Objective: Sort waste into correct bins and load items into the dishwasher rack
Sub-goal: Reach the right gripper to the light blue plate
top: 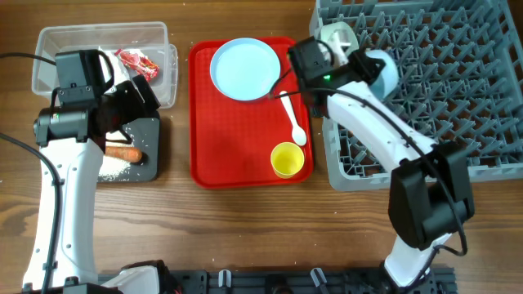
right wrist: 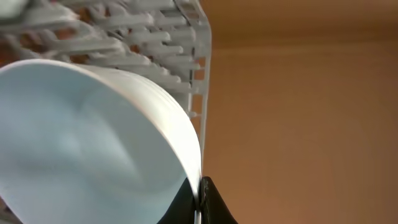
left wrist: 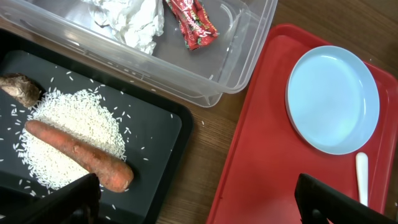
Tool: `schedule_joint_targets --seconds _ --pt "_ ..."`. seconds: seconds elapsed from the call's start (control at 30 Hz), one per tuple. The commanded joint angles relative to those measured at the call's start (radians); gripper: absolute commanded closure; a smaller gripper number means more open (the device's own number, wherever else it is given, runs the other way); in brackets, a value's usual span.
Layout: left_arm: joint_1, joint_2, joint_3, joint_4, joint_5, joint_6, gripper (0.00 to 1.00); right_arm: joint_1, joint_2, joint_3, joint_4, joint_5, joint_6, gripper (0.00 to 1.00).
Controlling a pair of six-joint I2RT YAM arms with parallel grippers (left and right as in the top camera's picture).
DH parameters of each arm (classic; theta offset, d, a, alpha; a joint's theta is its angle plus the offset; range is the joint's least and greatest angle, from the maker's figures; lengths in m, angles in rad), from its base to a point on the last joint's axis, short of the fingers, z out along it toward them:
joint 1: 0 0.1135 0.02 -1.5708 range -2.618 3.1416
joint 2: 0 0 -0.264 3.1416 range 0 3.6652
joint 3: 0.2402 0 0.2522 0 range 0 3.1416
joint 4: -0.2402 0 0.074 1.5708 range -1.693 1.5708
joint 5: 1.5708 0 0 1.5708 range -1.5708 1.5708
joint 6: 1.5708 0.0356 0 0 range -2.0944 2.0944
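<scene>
The dishwasher rack (top: 474, 73) fills the right of the overhead view, and the right arm reaches over its upper-left corner. In the right wrist view, a pale bowl (right wrist: 81, 137) tilts on edge, its rim pinched in the right gripper (right wrist: 199, 190), with the pegs just behind at upper left. The left gripper (left wrist: 198, 190) hangs spread and empty, far left.

From above, I see the tub (top: 98, 33) at the upper left, with the wrapper (top: 137, 62) and tissue (left wrist: 130, 22) in it. Just below it is the shallow tray (left wrist: 155, 124), where the carrot (top: 124, 153) lies on the rice (left wrist: 68, 134). The serving tray (top: 233, 139) sits in the middle, with the plate (top: 243, 69) at its top and the spoon (top: 294, 122) and cup (top: 287, 159) lower right. The rack (top: 466, 73) fills the right, with one bowl (top: 337, 34) in its top left corner and the other bowl (top: 386, 72) just beside it.
</scene>
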Motion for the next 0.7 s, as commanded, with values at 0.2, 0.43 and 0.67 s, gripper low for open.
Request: schedule_joint_targets --seconds 0.2,0.43,0.67 --pt "0.007 0.004 0.012 0.003 -0.006 -0.005 0.00 0.136 0.020 -0.001 -0.002 -0.123 -0.145 0.00" --pt "0.007 0.004 0.012 0.003 -0.006 -0.005 0.00 0.143 -0.021 0.039 0.003 -0.378 -0.021 0.00" --pt "0.007 0.004 0.012 0.003 -0.006 -0.006 0.00 0.147 -0.412 0.073 -0.159 -1.218 0.119 0.00"
